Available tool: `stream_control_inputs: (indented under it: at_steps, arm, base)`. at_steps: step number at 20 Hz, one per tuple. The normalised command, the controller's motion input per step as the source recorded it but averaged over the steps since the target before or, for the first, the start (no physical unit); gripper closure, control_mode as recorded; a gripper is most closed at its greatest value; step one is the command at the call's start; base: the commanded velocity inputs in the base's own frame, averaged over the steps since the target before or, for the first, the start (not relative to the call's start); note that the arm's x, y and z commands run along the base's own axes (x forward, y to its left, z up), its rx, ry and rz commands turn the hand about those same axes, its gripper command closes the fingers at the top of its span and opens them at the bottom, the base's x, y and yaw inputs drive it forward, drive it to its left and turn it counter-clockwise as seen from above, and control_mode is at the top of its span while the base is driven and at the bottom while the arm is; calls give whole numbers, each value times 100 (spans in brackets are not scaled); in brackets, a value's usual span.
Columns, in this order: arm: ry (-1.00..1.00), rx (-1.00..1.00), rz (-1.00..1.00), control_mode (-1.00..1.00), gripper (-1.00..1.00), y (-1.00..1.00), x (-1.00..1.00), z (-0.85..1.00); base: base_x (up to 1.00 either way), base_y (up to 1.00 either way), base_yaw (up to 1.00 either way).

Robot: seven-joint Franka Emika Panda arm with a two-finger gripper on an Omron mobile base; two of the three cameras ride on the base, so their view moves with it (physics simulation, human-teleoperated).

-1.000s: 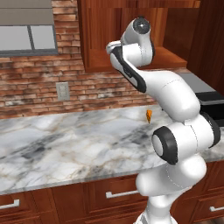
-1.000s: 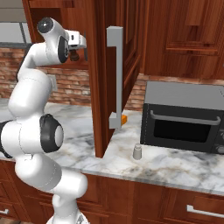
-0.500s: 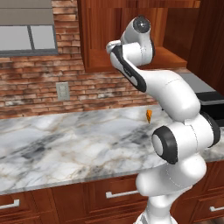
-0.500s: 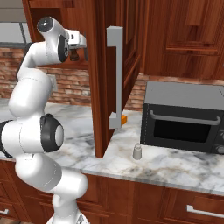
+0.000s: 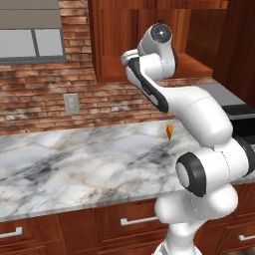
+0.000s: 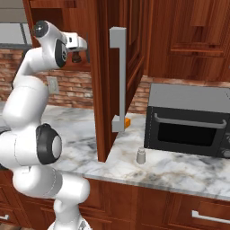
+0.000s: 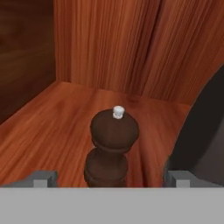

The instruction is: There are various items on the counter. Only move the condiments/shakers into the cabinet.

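Where the gripper point(image 7: 105, 181) reaches into the cabinet point(image 7: 144, 57), jaws spread wide, the pepper mill point(image 7: 111, 146) stands upright on the shelf between them, beside the bottle point(image 7: 203, 135). Farther off, grey shaker point(image 6: 141, 156) and orange wedge point(image 5: 170, 131) sit on the counter point(image 5: 74, 164). No labels or writing readable.

black microwave point(image 6: 188, 119), brick wall point(image 5: 45, 94), wall outlet point(image 5: 72, 103)

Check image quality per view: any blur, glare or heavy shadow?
Hand view: pepper mill sharp, dark bottle a shadowy mass at right, cabinet corner dim at left. Left base view: even light, no glare on counter. Right base view: microwave front dark, small shaker soft.
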Motion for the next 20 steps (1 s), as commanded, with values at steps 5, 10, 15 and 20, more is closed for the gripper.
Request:
stream_control_inputs:
  at_steps: [5,10,15,20]
  arm:
    - [-9,-3,-5,-100,-100,-5,-100,-19]
    - [0,0,-20,-100,-100,-8,-100,0]
    - [5,0,-25,-100,-100,-34,-100,-13]
    - [40,0,-43,-100,-100,-64,-75,-65]
  base:
    - [0,0,0]
    - [0,0,0]
    - [0,0,0]
    - [0,0,0]
